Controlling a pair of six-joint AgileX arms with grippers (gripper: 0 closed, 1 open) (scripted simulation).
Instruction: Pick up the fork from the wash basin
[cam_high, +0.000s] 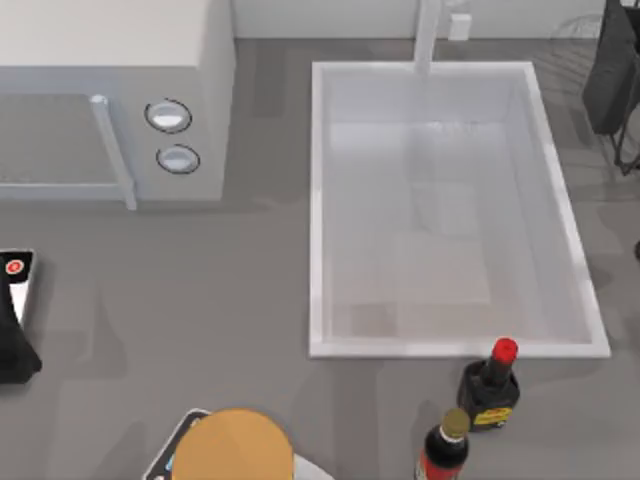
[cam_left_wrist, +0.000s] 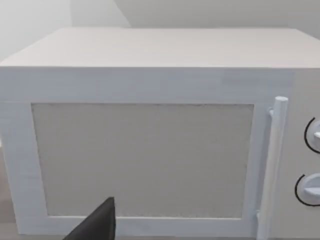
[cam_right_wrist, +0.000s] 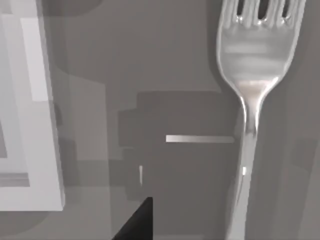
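1. Fork (cam_right_wrist: 252, 75) shows in the right wrist view, close to the camera, with its tines at one end and its thin handle running away from them; grey table surface is behind it.
2. Whether the fork lies on the table or hangs above it, I cannot tell; in the top view I cannot find it, and the bottom of the wash basin (cam_high: 320, 200) looks bare.
3. In the same wrist view a pale rim corner of the basin (cam_right_wrist: 42, 125) stands to one side, apart from the fork.
4. A dark fingertip (cam_right_wrist: 137, 222) of the right gripper shows near the fork's handle, not touching it; if the claw is spread or pinching the fork, I cannot tell.
5. The right arm (cam_high: 612, 70) is at the top view's right edge, beside the basin.
6. The left arm (cam_high: 15, 330) is parked at the table's left edge; its wrist view faces the door of the microwave (cam_left_wrist: 145, 160), with one dark fingertip (cam_left_wrist: 100, 225) low in the picture. The state of this claw I cannot tell either.
7. Two dark bottles (cam_high: 488, 385) stand just in front of the basin's near rim, and an orange round thing (cam_high: 235, 445) is at the near edge.
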